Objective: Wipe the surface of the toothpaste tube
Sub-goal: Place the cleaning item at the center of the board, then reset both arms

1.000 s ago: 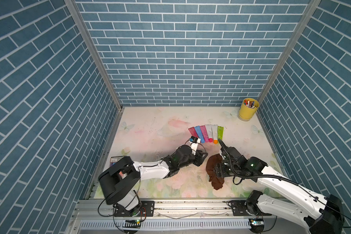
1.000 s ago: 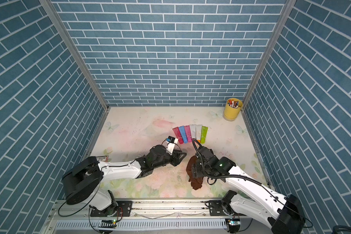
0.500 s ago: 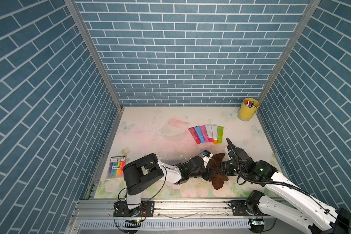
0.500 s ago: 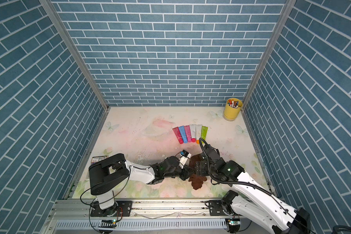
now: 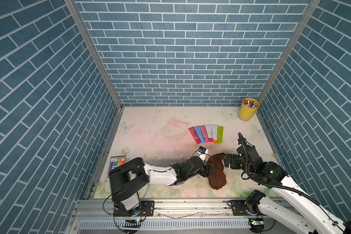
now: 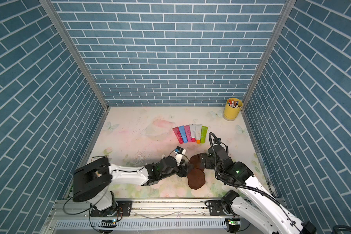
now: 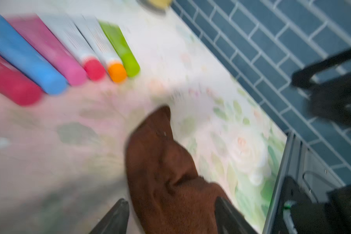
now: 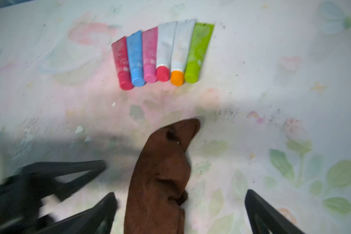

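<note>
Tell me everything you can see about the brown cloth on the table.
The brown cloth is a soft, fuzzy-looking rag, crumpled into a long folded heap. One pointed corner faces the row of tubes but stays apart from them. It lies on the floral table near the front edge, between the open fingers of both the left hand and the right hand; neither clearly grips it.

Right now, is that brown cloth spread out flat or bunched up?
Bunched up. The brown cloth lies on the table as a long rumpled heap; both wrist views show folds and creases.
</note>
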